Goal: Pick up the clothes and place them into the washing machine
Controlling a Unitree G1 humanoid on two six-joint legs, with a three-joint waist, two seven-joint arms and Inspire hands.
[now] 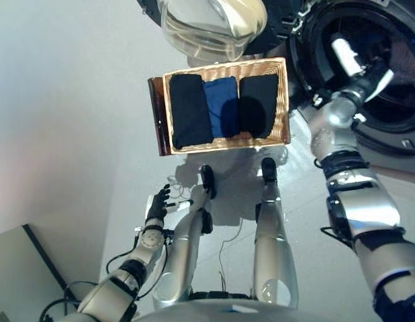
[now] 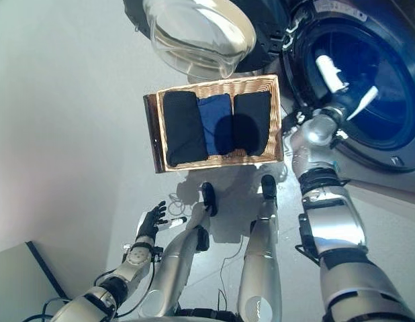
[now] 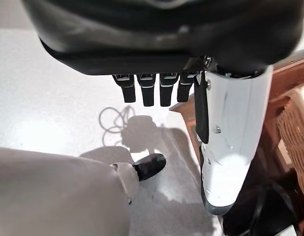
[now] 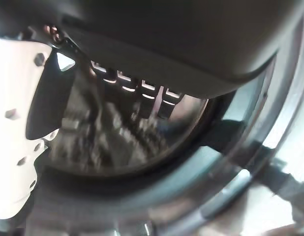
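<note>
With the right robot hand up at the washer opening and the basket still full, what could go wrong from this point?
The right robot hand sits at the drum's mouth holding nothing, so pulling back carelessly might knock the rim. Three folded clothes lie tightly side by side in the wicker basket; a grab may lift more than one. The open door hangs just beyond the basket and could be bumped while carrying. The left robot hand idles low.

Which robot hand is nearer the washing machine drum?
The right robot hand: it reaches into the washing machine drum opening. The left robot hand hangs low over the floor, on the near side of the wicker basket.
</note>
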